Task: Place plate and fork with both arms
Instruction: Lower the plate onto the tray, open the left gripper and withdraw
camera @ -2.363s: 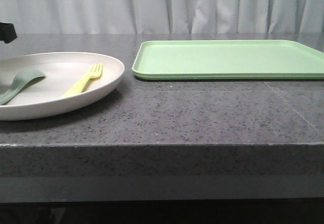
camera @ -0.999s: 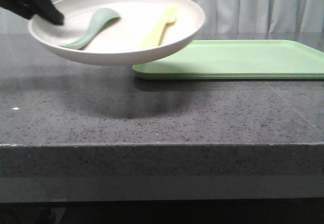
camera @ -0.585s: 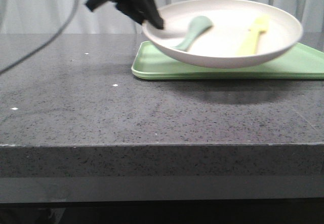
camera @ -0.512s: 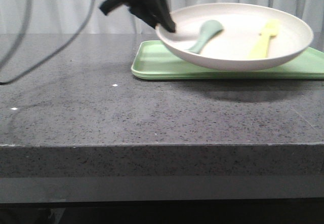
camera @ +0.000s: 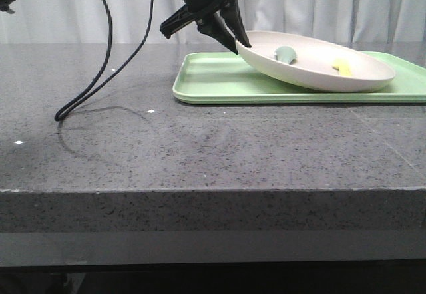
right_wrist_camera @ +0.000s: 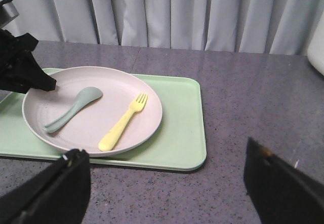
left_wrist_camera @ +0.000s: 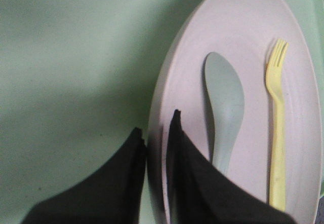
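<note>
Landmark: the light-green tray (camera: pixel 219 84), lying flat on the dark speckled stone table (camera: pixel 200 154).
Plate: the cream-white plate (camera: pixel 319 71) is over the tray, its right part down on the tray surface and its left edge raised, so it sits tilted.
Left gripper: the left gripper (camera: pixel 233 36) is at the plate's raised left rim, above the tray's left part; its black fingers (left_wrist_camera: pixel 179 153) are drawn narrow with the plate rim pinched between them, one finger inside the plate and one outside.
Fork: the pale-yellow fork (right_wrist_camera: pixel 123 121) lies inside the plate, on the side away from the left gripper, and nothing holds it.
Spoon: a grey-green spoon (right_wrist_camera: pixel 73 108) lies inside the plate beside the fork, nearer the held rim, the two apart from each other.
Right gripper: the right gripper (right_wrist_camera: pixel 164 183) is well clear of the tray, over bare table beside its near edge; its fingers stand wide apart with nothing between them.
Cable: a black cable (camera: pixel 100 54) hangs from above and loops onto the table to the left of the tray.
</note>
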